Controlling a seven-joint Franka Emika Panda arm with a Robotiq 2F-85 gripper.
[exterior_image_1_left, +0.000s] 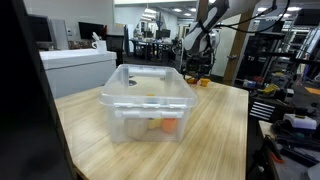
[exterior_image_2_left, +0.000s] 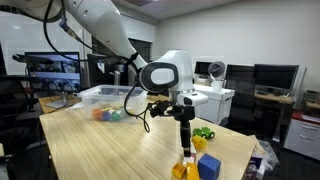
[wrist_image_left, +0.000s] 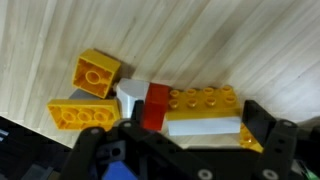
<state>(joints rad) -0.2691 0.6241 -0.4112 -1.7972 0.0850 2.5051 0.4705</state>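
- The gripper (exterior_image_2_left: 186, 148) is hovering right over a pile of blocks (exterior_image_2_left: 190, 167) at the table (exterior_image_2_left: 110, 150) corner, its fingers (wrist_image_left: 265, 135) standing wide apart and holding nothing.
- In the wrist view, a red block (wrist_image_left: 156, 105) is lying among yellow blocks (wrist_image_left: 97, 73), touching a white block (wrist_image_left: 205, 126).
- A blue block (exterior_image_2_left: 208, 166) is sitting just beside the pile.

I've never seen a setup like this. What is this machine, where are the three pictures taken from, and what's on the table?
The white machine is a robot arm with a two-fingered gripper at its end. Two pictures come from cameras standing in the room; the third comes from a camera on the wrist, looking down past the gripper. On the wooden table stand a clear plastic bin with a few coloured things inside, and a cluster of yellow, red and white toy bricks. The gripper is open just above them, holding nothing.
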